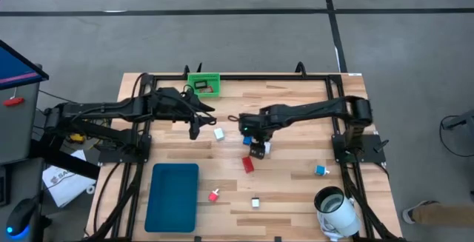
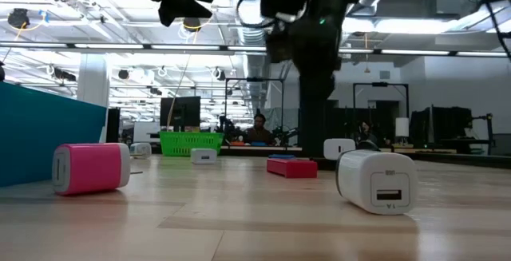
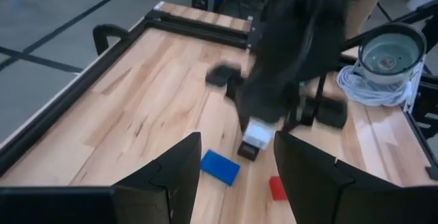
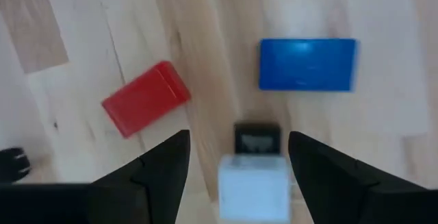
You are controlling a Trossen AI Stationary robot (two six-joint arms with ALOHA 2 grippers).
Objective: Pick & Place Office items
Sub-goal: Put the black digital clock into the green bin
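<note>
While the right gripper (image 1: 257,140) hangs mid-tabletop, fingers parted around a white-and-black block (image 4: 253,169) | grip unconfirmed | red block (image 4: 145,98), blue block (image 4: 307,64) alongside | step: pickup | next: carry to green bin (image 1: 204,83), far edge | left gripper (image 1: 194,127) half-open, empty.

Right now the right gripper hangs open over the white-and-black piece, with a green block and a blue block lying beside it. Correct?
One slip: the block is red, not green. The right wrist view shows it with the blue block, past the right gripper, open over the white-and-black piece.
</note>
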